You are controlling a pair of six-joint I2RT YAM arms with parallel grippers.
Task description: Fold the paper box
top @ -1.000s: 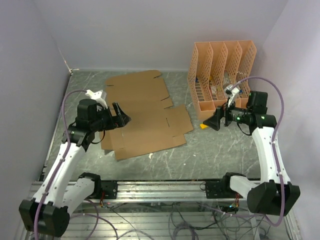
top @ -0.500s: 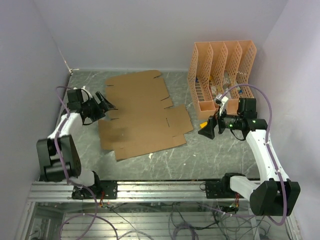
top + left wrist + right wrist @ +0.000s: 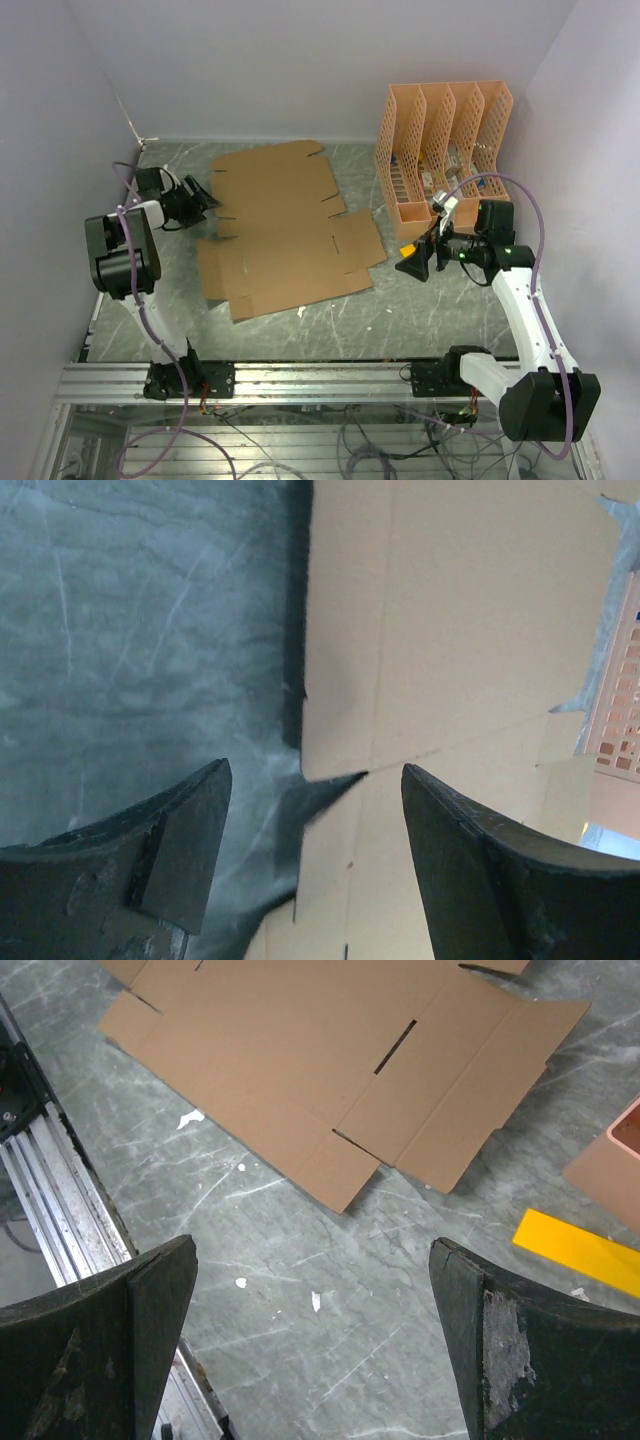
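Now: paper box (image 3: pixel 290 230) lying flat and unfolded on the bench (image 3: pixel 420 310), just left of the orange file rack (image 3: pixel 440 140).
Left end effector (image 3: pixel 205 198): wide open, holding nothing, low beside the left edge of the sheet, pointing at the notch between two side flaps.
Right end effector (image 3: pixel 415 262): wide open too, holding nothing, well apart from the sheet, close to the rack and a small yellow strip (image 3: pixel 575 1250).
Step in hand: most likely getting hold of a left flap to tip it up.
How to do it well: go in low, one finger under the flap edge and one on top; pinch near the fold line, not at the notch; lift slowly, with no dragging.
Help from the right side: press down on the middle panel to keep it still.
Watch out: thin edge flat on the bench, easy to miss or to push away.
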